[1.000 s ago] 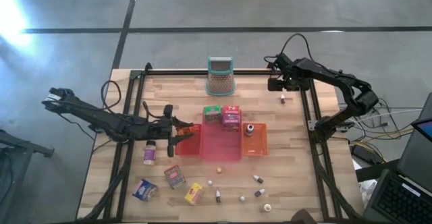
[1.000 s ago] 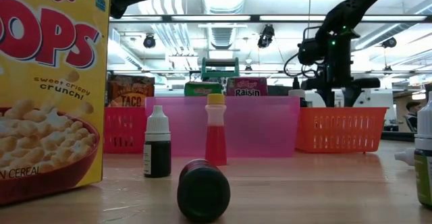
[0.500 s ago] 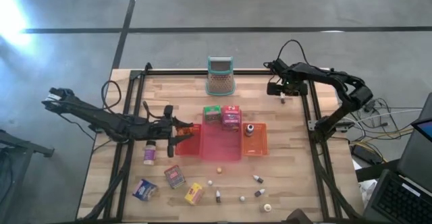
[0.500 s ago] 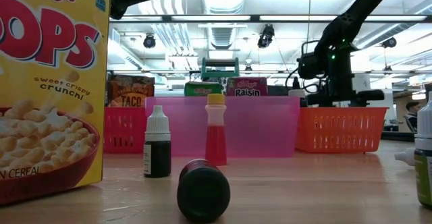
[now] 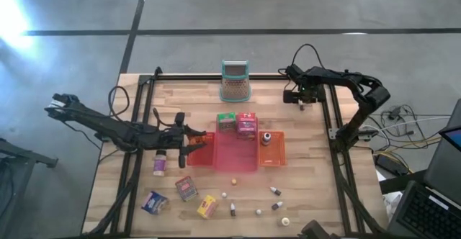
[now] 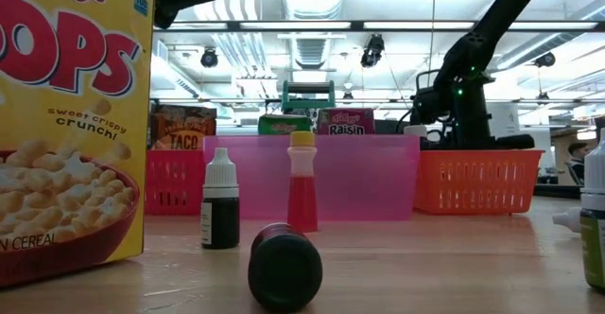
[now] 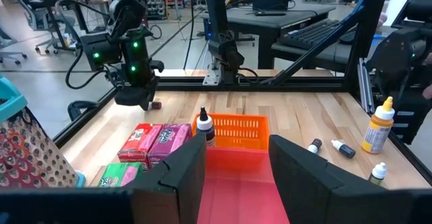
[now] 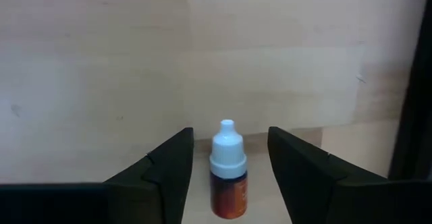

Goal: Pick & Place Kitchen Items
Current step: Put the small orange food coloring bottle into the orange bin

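Note:
A small bottle (image 8: 228, 177) with a white cap and an orange-brown body is on the table near the far right corner. My right gripper (image 8: 228, 183) is open and points down over it, one finger on either side, apart from it. In the high view this gripper (image 5: 300, 97) is beside the right frame rail. My left gripper (image 7: 229, 177) is open and waits at the left edge of the pink tray (image 5: 232, 156). Green (image 5: 227, 122) and pink-red boxes (image 5: 247, 124) lie behind the tray. A dark bottle (image 5: 266, 137) stands in the orange basket (image 5: 272, 152).
A jar (image 5: 159, 163), three small boxes (image 5: 154, 202) (image 5: 186, 188) (image 5: 207, 206) and several tiny bottles (image 5: 274, 191) are scattered near the front edge. The teal-rimmed mesh holder (image 5: 235, 82) stands at the far edge. Black frame rails (image 5: 333, 134) run along the table's sides.
My right gripper has come down toward the small bottle near the far right corner, and its arm has folded in toward the table. Its fingers now stand around the bottle.

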`<state>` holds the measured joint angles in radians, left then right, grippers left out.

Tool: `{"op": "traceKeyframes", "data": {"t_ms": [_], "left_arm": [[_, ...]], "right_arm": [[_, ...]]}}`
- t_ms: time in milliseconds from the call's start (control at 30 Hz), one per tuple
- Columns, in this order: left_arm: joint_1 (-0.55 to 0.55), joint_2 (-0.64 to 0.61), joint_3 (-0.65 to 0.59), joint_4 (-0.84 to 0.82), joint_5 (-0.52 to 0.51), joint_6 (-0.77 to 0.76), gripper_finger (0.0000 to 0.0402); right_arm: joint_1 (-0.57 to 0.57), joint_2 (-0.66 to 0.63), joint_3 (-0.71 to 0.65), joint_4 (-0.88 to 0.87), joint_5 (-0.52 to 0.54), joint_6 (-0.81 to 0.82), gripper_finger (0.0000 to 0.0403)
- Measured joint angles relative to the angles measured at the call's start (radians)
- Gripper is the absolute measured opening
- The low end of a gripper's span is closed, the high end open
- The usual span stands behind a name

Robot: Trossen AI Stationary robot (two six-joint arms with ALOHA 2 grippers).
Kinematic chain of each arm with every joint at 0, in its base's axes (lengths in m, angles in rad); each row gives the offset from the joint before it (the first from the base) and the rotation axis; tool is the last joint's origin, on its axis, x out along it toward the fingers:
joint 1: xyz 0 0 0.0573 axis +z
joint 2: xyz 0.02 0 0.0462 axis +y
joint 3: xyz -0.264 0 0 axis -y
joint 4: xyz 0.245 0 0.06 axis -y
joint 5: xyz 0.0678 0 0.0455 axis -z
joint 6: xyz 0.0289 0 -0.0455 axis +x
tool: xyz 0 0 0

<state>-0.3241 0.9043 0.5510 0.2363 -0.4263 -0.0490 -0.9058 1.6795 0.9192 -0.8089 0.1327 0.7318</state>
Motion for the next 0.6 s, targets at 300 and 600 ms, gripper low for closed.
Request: {"op": "traceKeyframes", "data": {"t_ms": [300,600], "left_arm": [[0.0,0.0,0.0,-0.003,0.001,-0.004,0.0168],[0.0,0.0,0.0,-0.007,0.002,-0.006,0.0168]], "right_arm": [[0.0,-0.001,0.0,-0.002,-0.007,-0.025,0.0132],[0.0,-0.001,-0.001,-0.006,-0.011,-0.044,0.0076]]}}
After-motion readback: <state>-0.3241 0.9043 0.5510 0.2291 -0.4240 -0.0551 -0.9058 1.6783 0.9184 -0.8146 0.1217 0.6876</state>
